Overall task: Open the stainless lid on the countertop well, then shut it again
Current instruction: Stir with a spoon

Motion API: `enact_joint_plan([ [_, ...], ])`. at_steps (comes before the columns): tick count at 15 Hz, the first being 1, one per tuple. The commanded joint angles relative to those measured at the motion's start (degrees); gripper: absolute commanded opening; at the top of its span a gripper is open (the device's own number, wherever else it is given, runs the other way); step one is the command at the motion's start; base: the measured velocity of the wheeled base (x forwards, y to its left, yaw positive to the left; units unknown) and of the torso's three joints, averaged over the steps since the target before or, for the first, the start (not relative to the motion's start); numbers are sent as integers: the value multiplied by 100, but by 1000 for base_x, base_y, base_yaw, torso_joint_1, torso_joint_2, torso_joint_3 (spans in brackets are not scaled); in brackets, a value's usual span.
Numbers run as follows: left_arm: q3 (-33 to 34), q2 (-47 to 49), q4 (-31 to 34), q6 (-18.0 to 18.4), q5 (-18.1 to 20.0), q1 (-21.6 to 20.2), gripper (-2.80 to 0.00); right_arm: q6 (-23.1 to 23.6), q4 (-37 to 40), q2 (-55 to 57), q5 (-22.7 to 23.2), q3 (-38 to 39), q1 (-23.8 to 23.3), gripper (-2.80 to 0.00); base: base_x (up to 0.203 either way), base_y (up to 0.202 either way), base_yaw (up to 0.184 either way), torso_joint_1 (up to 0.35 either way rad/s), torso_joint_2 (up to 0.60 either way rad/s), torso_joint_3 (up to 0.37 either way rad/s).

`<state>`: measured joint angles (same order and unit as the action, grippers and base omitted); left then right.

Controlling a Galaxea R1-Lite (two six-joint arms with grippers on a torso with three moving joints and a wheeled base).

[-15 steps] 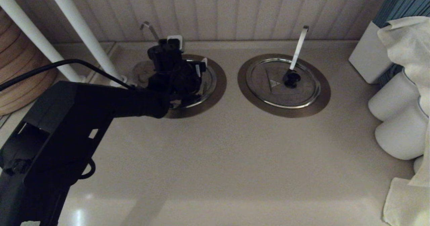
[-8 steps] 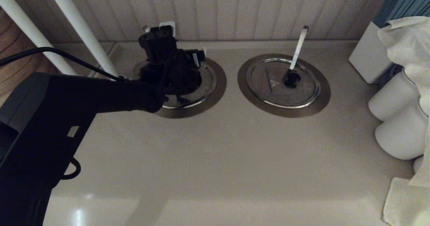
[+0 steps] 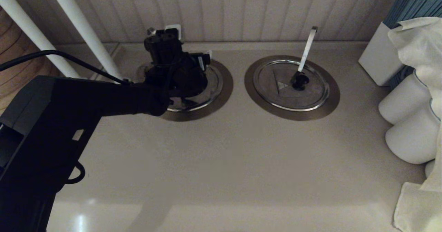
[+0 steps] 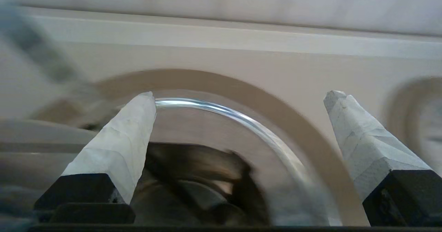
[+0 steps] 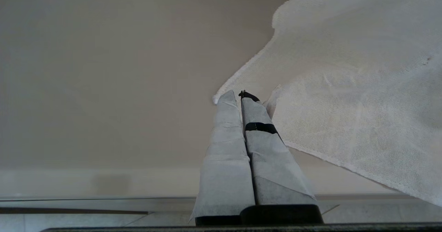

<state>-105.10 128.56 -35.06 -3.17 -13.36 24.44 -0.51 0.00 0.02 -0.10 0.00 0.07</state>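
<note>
Although the right-hand lid carries a small pale triangle mark, no readable lettering or brand shows anywhere on either lid or on the counter (image 3: 221, 163).

Nearest, at about five o'clock in the head view, a white cloth (image 3: 412, 208) lies on the counter; the right gripper (image 5: 239, 97) rests beside its edge with its two wrapped fingers pressed together, holding nothing.

Farther in, at about ten o'clock, the left gripper (image 3: 179, 75) hangs directly over the lid (image 3: 210, 87). Its wrapped fingers (image 4: 117, 145) are spread wide apart, one to each side of the dark knob (image 4: 207, 176) below them, and touch nothing that can be made out. The lid is a round flat steel disc with a bright raised rim, lying flat in the well (image 3: 226, 87), whose wide brushed-steel ring shows around it. The arm hides most of the disc. At the lid's far edge the tip of a slim hooked handle (image 3: 150, 30) peeks out behind the gripper.

At about one o'clock sits the second lid (image 3: 276, 90) in its own steel ring, shut, with a black knob (image 3: 299, 81) and a broader pale handle (image 3: 308, 49) slanting up toward the panelled wall (image 3: 241, 11).

At three o'clock, white rolls (image 3: 411, 121) stand against a white box (image 3: 378, 59).
</note>
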Motion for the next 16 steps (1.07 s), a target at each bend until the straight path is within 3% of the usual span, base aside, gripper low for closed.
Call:
enact_joint_plan([
  [1,-90,55,-18,9,-9,-88,0,-2,0,-2,1,0,1,-280,0,0,0,0,0,0],
  [8,-520,355,12,31,-17,-468,0,-2,0,-2,1,0,1,-280,0,0,0,0,0,0],
  [16,-108,-302,216,35,-28,-480,0,-2,0,-2,1,0,1,-280,0,0,0,0,0,0],
])
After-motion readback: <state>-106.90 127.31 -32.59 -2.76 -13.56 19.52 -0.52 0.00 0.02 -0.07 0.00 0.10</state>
